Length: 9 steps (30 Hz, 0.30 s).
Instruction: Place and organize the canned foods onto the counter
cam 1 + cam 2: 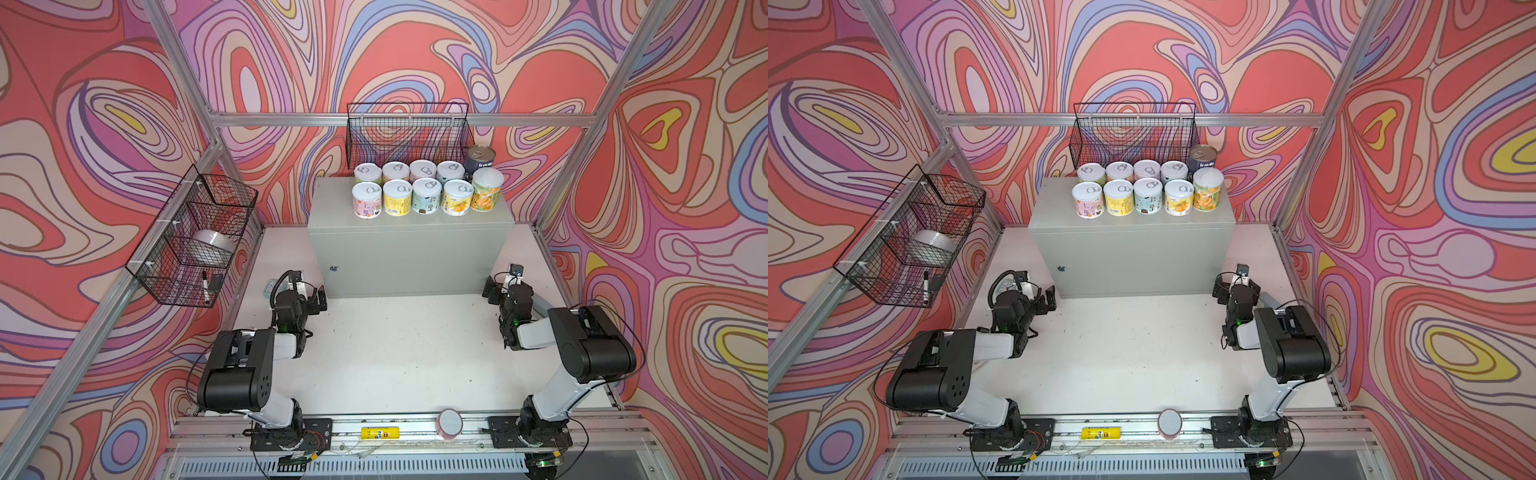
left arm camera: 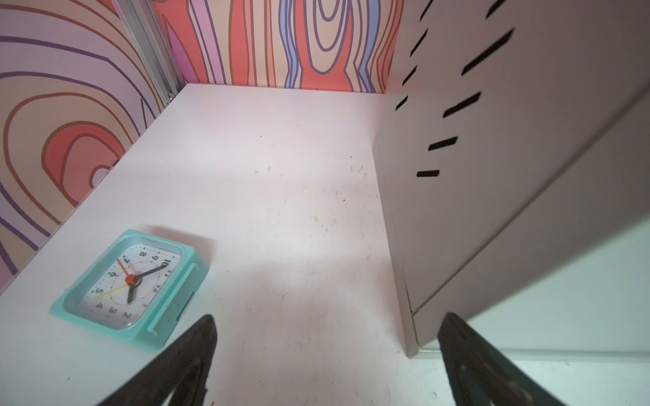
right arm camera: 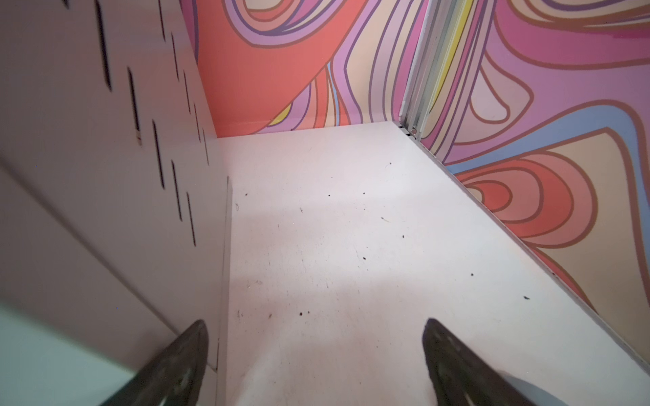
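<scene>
Both arms sit folded up in a near mirror image: the left arm (image 1: 239, 374) and the right arm (image 1: 594, 349) each rise from their bases, bend hard at the elbow, then reach forward with the wrists angled downward. In the wrist views the left gripper (image 2: 329, 318) has its jaws spread wide, same deal with the right gripper (image 3: 315, 321).
</scene>
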Available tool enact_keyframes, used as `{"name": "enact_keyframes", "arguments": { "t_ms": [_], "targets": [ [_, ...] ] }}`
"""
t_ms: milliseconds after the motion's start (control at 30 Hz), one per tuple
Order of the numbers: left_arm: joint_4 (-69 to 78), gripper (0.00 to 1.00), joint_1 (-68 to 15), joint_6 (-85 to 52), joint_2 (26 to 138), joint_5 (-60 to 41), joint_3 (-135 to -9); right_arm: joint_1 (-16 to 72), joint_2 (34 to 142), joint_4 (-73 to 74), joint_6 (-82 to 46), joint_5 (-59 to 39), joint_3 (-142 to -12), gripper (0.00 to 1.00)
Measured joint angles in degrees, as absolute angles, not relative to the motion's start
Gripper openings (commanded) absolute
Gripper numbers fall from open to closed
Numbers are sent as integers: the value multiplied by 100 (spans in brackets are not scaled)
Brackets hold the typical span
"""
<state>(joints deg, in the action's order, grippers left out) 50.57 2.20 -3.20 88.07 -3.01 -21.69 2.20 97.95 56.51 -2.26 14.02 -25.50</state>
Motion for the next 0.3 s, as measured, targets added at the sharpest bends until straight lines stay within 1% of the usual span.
{"name": "enact_keyframes", "arguments": {
  "t_ms": [300],
  "targets": [
    [5054, 100, 220, -318, 8807, -301, -2169, 119, 9810, 5520, -266, 1214, -2676, 99]
  ]
}}
